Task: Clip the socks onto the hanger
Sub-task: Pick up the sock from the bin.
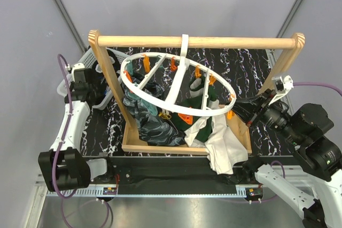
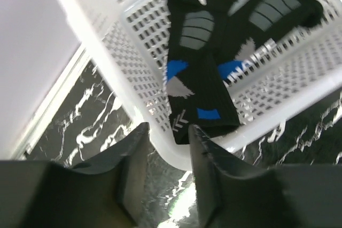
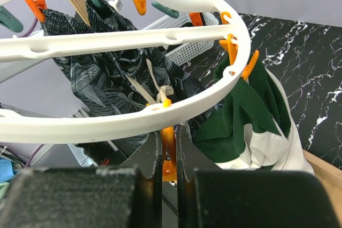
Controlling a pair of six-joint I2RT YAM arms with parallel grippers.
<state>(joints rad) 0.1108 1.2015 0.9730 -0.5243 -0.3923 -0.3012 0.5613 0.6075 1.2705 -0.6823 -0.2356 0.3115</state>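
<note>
The white ring hanger [image 1: 176, 109] hangs by its hook from a wooden rail, with orange pegs round the rim. A mottled teal-grey piece [image 1: 149, 116] and a dark green piece [image 1: 200, 105] hang from it. My right gripper [image 1: 239, 106] is at the ring's right rim. In the right wrist view it [image 3: 169, 158] is shut on an orange peg [image 3: 169, 148] under the ring [image 3: 133, 118]. My left gripper [image 2: 168, 131] is open at the rim of a white mesh basket [image 2: 133, 30]. A black sock [image 2: 197, 78] with blue and grey patches lies inside the basket against that rim, its end just beyond my fingertips.
The wooden rail [image 1: 197, 41] stands on a wooden base frame [image 1: 160, 147] on the black marbled table. A larger white cloth [image 1: 224, 142] hangs over the base's front right. The mesh basket [image 1: 101, 92] sits tilted at the frame's left post, by my left arm.
</note>
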